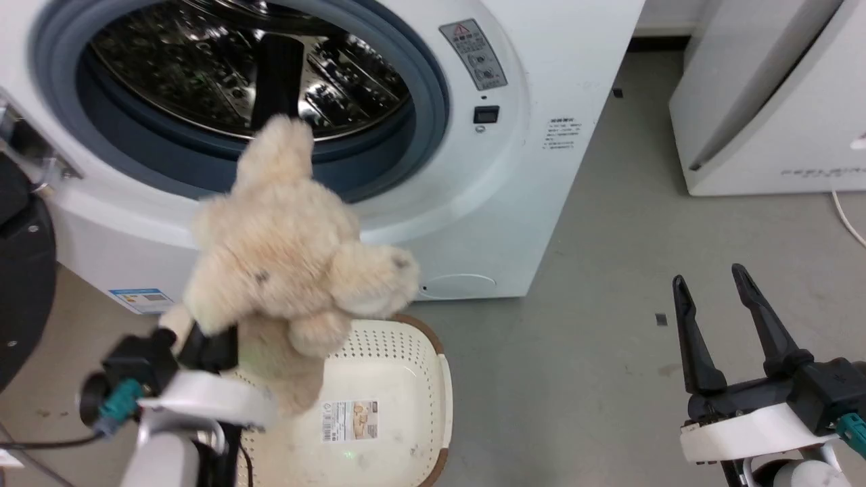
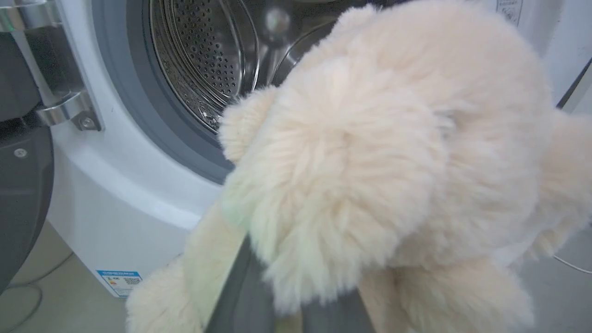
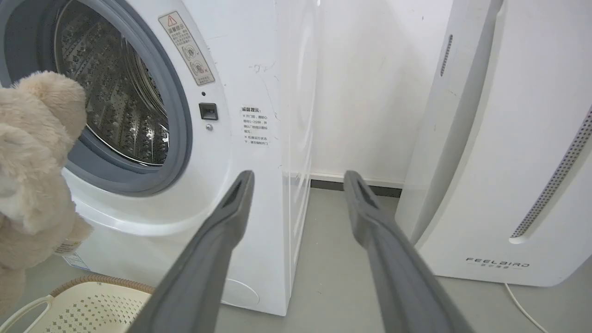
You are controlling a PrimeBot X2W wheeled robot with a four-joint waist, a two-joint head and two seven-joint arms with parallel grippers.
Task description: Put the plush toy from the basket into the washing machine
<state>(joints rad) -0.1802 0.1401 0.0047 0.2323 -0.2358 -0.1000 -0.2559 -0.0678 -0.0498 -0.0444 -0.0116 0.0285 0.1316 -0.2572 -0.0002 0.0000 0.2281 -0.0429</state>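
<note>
The cream-beige plush toy (image 1: 284,243) hangs in the air in front of the washing machine's (image 1: 473,203) open porthole, above the basket (image 1: 413,365). My left gripper (image 1: 223,331) is shut on the toy from below; its fingers are mostly buried in the fur. Up close, the plush toy (image 2: 379,162) covers most of the left wrist view, with the shiny drum (image 2: 203,60) behind it. The basket's label sticker (image 1: 350,421) shows on its bare bottom. My right gripper (image 1: 710,284) stands open over the floor at the lower right, holding nothing; its fingers (image 3: 217,240) point past the machine's corner.
The black-framed door (image 1: 20,284) hangs open at the far left. A white slanted FEELBIRD appliance (image 1: 771,101) stands at the right with a cable (image 1: 849,220) on the grey floor (image 1: 609,325) beside it.
</note>
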